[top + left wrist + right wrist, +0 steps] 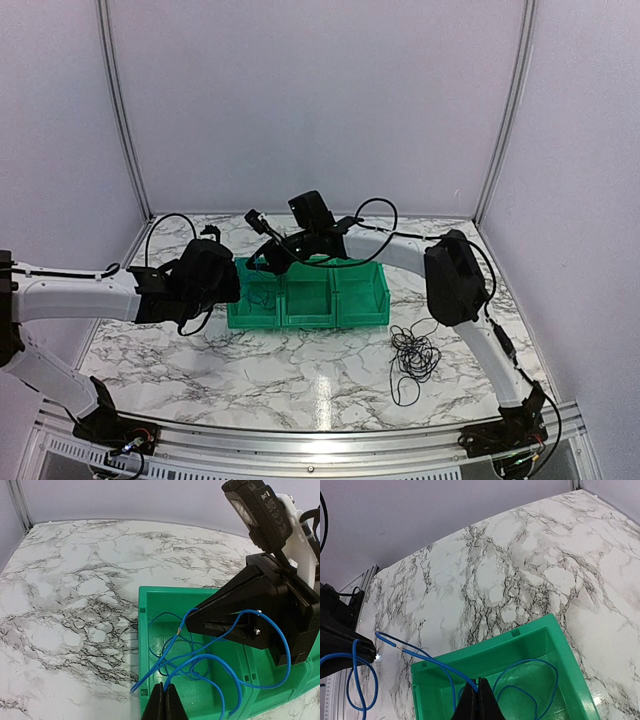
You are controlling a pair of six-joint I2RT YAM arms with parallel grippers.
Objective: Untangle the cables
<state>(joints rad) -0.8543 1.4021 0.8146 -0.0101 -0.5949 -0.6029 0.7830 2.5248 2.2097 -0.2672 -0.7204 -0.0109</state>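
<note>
A thin blue cable [220,652] lies in loose loops in the left green bin [143,630] and rises out of it. My left gripper [164,686] is shut on one strand of it just above the bin's near edge. My right gripper [478,681] is shut on another strand of the blue cable [420,655] over the same bin [485,652]; a loop bends out over the rim. In the top view both grippers, left [236,284] and right [268,262], meet over the left bin [255,318]. A tangle of thin black cables [413,355] lies on the table.
Three green bins stand in a row [335,318] mid-table. The right gripper's black body [260,607] hangs close above the bin, right in front of the left gripper. Marble table [250,365] bounded by white walls and a metal rail at the near edge.
</note>
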